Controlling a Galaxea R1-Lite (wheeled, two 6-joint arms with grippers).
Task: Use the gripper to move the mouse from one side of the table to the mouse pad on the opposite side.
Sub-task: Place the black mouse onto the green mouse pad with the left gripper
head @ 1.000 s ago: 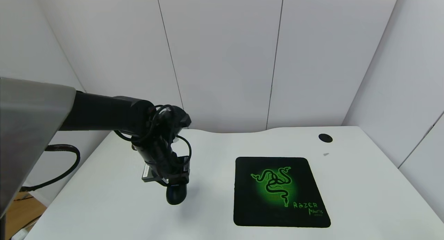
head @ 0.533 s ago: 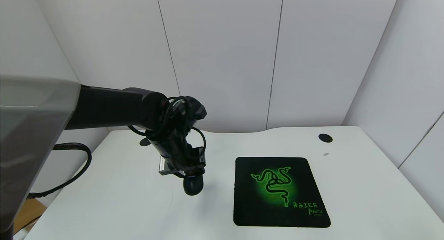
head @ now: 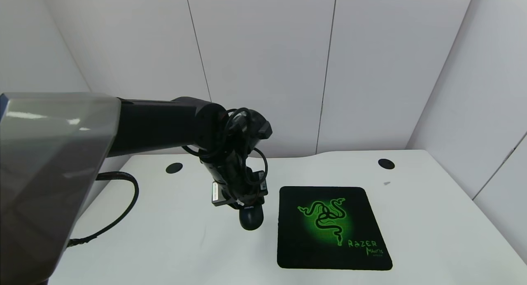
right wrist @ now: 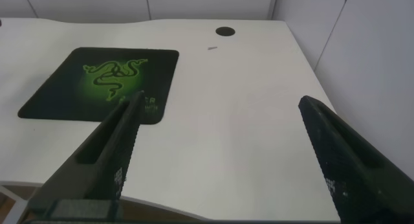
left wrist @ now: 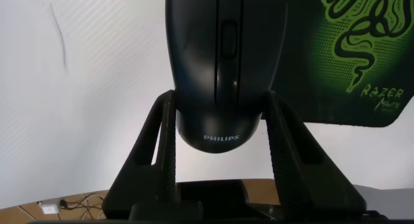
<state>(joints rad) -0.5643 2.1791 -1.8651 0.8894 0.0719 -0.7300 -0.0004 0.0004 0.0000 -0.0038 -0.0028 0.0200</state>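
Observation:
My left gripper [head: 247, 209] is shut on the black mouse [head: 250, 219] and holds it above the white table [head: 164, 244], just left of the mouse pad [head: 331, 227]. In the left wrist view both fingers [left wrist: 162, 130] press the sides of the mouse [left wrist: 223, 62], whose back reads PHILIPS, and the mouse pad [left wrist: 362, 49] with its green logo lies just beyond. My right gripper [right wrist: 220, 130] is open and empty above the table's near right part; it does not show in the head view. The right wrist view also shows the mouse pad [right wrist: 103, 81].
Two round black cable holes sit at the back of the table, one left [head: 174, 168] and one right [head: 386, 164]. A curved notch cuts the far edge. White wall panels stand close behind and to the right. A black cable [head: 119, 206] loops from my left arm.
My left gripper has carried the mouse to the right across the table, from the left part to just beside the mouse pad's left edge. The left cable hole has come into view.

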